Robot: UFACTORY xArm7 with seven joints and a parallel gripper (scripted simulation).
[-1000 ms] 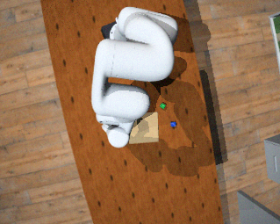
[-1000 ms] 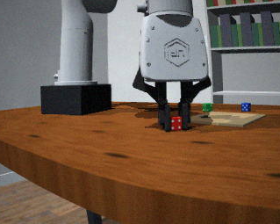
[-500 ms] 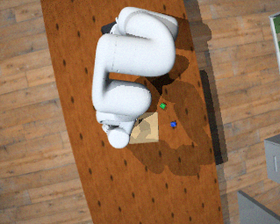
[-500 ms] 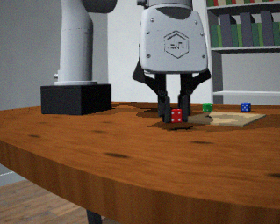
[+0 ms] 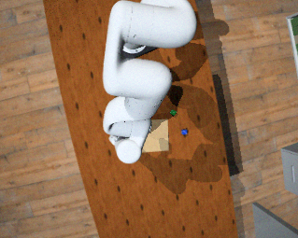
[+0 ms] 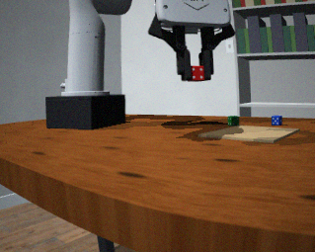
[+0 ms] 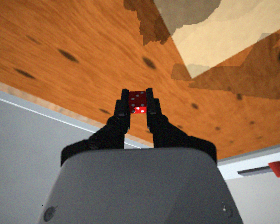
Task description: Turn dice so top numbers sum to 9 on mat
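It looks like an office or study room with a robot bench. A shelf unit (image 6: 285,7) holds rows of coloured books against a plain wall, grey cabinets (image 5: 295,168) stand on a plank floor (image 5: 18,124), and 1 white arm is mounted on a wooden table (image 6: 137,181).

Wood-plank floor (image 5: 27,77) surrounds the brown wooden counter (image 6: 137,181). Grey wall (image 6: 24,47) behind. Bookshelf (image 6: 280,9) holds coloured books at right. Grey cabinet (image 5: 295,171) nearby.
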